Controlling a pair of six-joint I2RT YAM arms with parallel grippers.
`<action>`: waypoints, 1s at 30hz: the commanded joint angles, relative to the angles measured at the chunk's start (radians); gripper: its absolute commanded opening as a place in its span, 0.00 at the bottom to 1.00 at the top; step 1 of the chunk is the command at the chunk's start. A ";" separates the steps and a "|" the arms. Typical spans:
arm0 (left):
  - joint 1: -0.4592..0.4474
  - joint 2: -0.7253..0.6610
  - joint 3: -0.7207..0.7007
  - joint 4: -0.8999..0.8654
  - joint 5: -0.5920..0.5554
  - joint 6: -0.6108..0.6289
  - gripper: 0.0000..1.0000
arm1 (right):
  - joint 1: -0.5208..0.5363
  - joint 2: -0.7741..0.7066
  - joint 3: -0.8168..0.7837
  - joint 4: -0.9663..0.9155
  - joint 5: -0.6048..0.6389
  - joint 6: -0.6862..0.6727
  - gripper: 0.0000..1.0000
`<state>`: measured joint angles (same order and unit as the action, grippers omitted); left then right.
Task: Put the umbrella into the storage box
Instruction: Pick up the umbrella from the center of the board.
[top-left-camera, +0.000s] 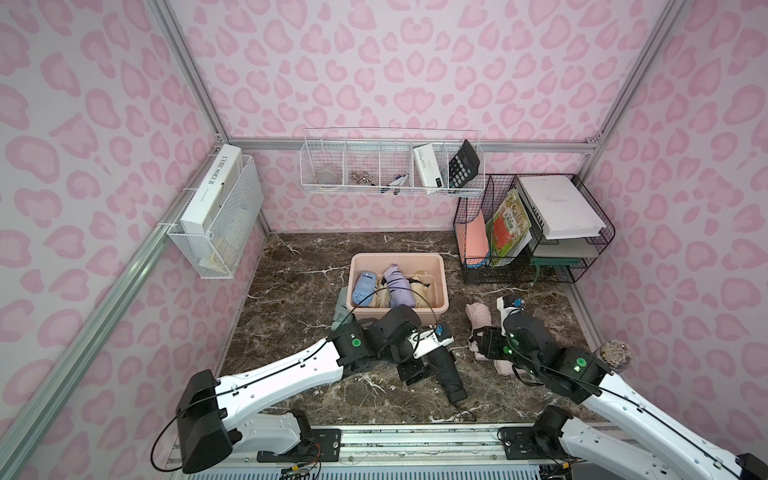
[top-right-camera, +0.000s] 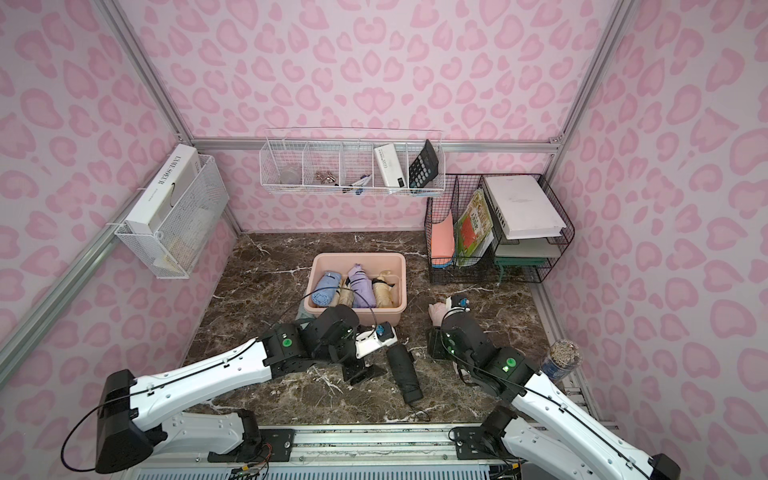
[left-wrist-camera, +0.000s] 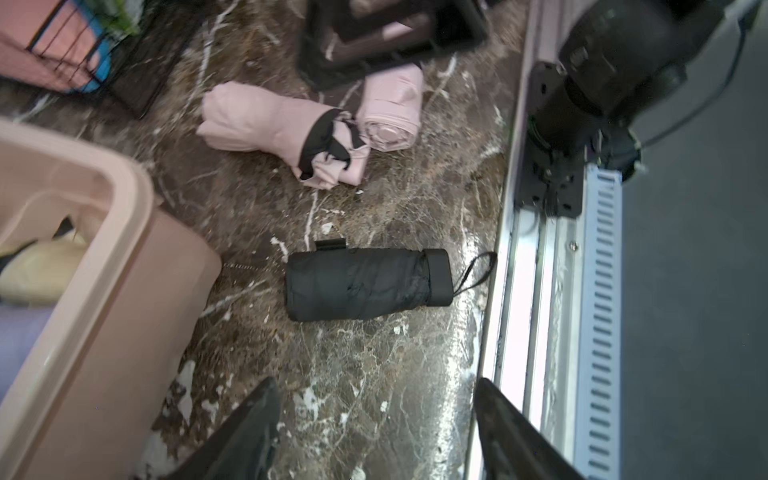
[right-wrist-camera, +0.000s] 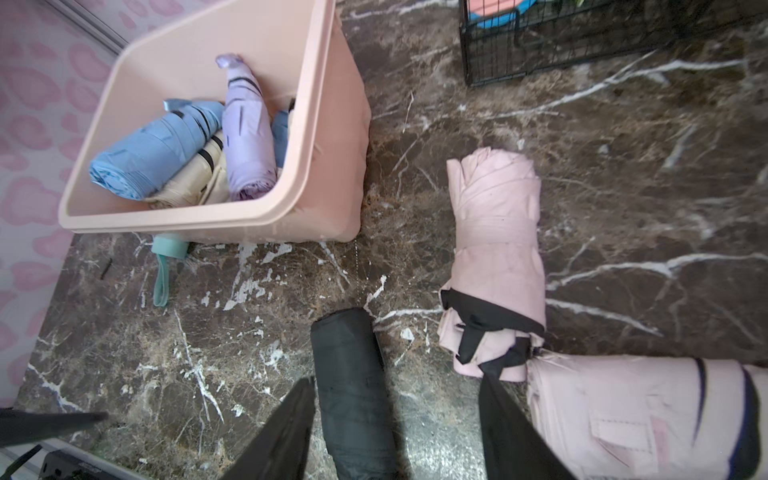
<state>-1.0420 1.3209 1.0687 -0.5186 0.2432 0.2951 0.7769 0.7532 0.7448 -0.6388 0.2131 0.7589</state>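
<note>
I've got the storage box (top-left-camera: 397, 256) mid-table (top-left-camera: 291, 316) with a row of umbrellas (top-left-camera: 397, 286) side by side in it, plus another umbrella (top-left-camera: 343, 305) tucked against its front-left corner. In front of the box, slightly right, one umbrella (top-left-camera: 448, 374) lies on the table; right of the box two more umbrellas (left-wrist-camera: 270, 124) lie touching at one end. File rack (top-left-camera: 490, 272) sits behind those, back-right corner

The worktop (left-wrist-camera: 374, 374) is brown marble, white-veined; storage box (right-wrist-camera: 336, 178) peach-pink; blue umbrella (top-left-camera: 362, 287), lilac umbrella (top-left-camera: 397, 284), black umbrella (left-wrist-camera: 357, 284), pale-pink umbrella (left-wrist-camera: 266, 124).
</note>
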 joint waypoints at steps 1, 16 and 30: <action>-0.014 0.087 0.068 -0.139 0.108 0.438 0.79 | -0.017 -0.022 0.034 -0.071 0.010 -0.052 0.57; -0.033 0.427 0.189 -0.104 -0.029 0.955 0.87 | -0.021 -0.075 0.042 -0.087 0.017 -0.003 0.57; -0.045 0.619 0.281 -0.083 -0.088 0.956 0.89 | -0.027 -0.060 0.070 -0.081 -0.015 -0.068 0.56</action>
<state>-1.0885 1.9209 1.3331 -0.5812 0.1707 1.2373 0.7506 0.6987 0.8021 -0.7280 0.2085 0.7090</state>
